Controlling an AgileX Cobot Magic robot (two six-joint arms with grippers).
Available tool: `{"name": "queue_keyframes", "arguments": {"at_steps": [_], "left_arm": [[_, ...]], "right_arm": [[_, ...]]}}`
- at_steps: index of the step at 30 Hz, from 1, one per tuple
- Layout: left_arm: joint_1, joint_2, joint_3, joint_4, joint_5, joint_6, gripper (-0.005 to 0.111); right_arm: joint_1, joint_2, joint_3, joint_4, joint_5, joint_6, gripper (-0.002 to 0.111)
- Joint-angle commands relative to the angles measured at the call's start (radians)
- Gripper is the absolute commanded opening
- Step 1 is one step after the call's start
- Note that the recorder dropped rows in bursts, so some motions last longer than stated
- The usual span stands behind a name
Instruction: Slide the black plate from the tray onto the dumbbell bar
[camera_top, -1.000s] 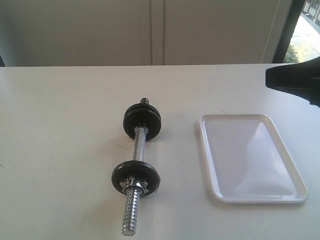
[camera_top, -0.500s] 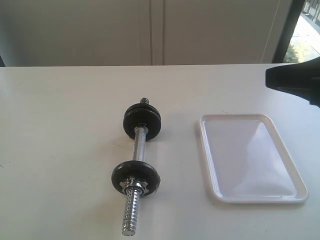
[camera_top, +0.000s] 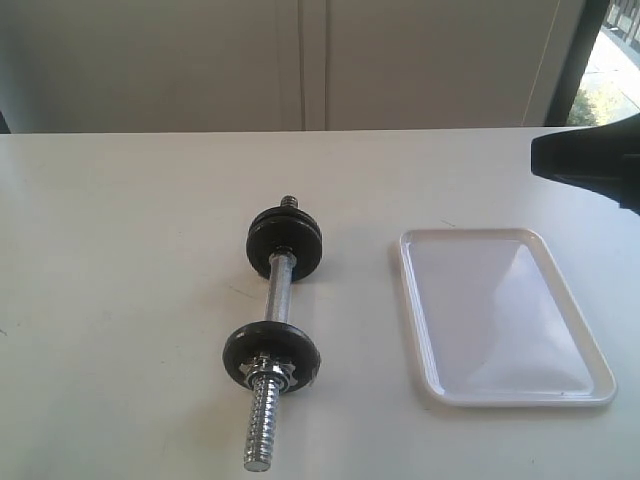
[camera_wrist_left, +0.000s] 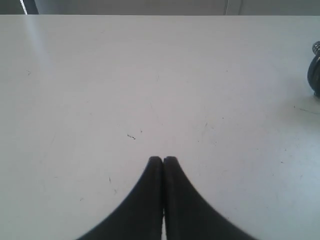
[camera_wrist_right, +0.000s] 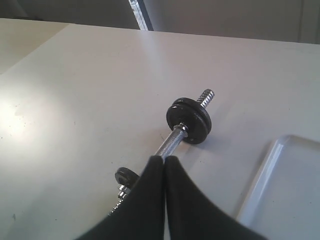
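Over on the left side of the counter, my left end effector hangs low above bare surface with its fingers pressed together, holding nothing. The dumbbell only just shows at the edge of its wrist view.

Moving right, the dumbbell bar lies flat, running from near to far. Its near end carries one black disc with a chrome nut against it and a long bare thread beyond. The far end carries what looks in the right wrist view like two discs pressed together, with a short thread stub past them and no nut that I can make out.

Further right, the white tray holds nothing. I see no loose black plate there or on the counter, so I judge it is already on the bar, probably in the far pair, though I cannot tell which disc it is.

At the right edge, the right arm's dark body sits high. Its end effector is pinched closed on nothing, looking down along the bar.

What worries me:
- With no nut on the far end, any tilt or nudge could let those discs slide off.
- The bar rests on round discs, so a brush from either arm could roll it.
- If the right arm came straight down, its closed tips would hit the tray or the counter.
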Motion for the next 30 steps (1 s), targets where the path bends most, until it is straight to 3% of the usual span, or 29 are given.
{"name": "queue_keyframes", "arguments": {"at_steps": [1, 11, 30], "left_arm": [[0.001, -0.005, 0.028, -0.007, 0.006, -0.002, 0.000], [0.001, -0.005, 0.028, -0.126, 0.016, -0.002, 0.000], [0.001, -0.005, 0.028, -0.124, 0.030, 0.045, 0.000]], "right_arm": [[0.003, -0.004, 0.008, 0.005, -0.004, 0.006, 0.000], [0.003, -0.004, 0.008, 0.005, -0.004, 0.006, 0.000], [0.003, -0.004, 0.008, 0.005, -0.004, 0.006, 0.000]]}}
